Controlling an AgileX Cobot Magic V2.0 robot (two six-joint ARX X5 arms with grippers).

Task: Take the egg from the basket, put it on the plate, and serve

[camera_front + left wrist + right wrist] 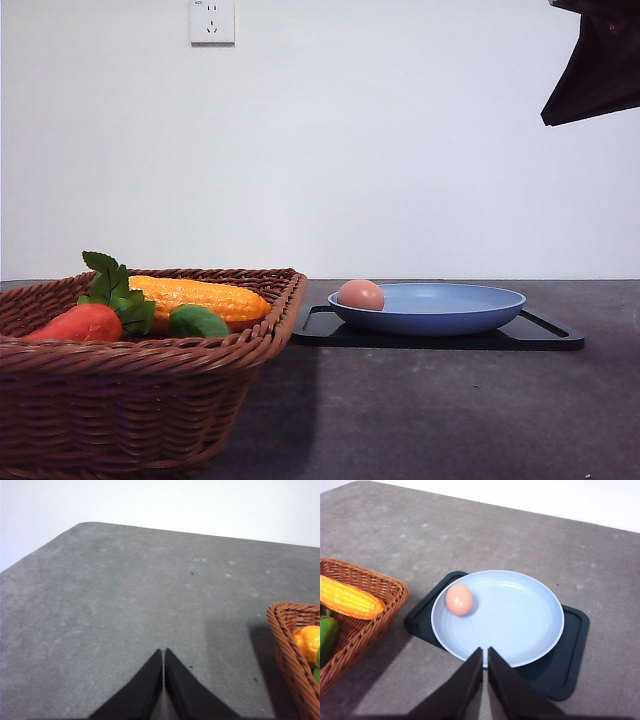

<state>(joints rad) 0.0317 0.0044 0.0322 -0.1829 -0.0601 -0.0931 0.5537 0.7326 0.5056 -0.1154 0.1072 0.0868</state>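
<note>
light: bright, even, soft | shadows: mild — basket (150, 390) darkens the table (450, 420) on its right | glare: none | focus: pretty sharp, slight grain

Pinkish-tan egg (459, 599); light-blue plate (520, 625); brown basket (150, 400).

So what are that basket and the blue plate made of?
The basket looks like brown woven wicker, going by its visible strands and braided rim. The plate seems to be matte plastic or ceramic: smooth and evenly light blue, with no glare. I can't tell which.

white wall (400, 150), socket (212, 21), grey table (450, 410).
</note>
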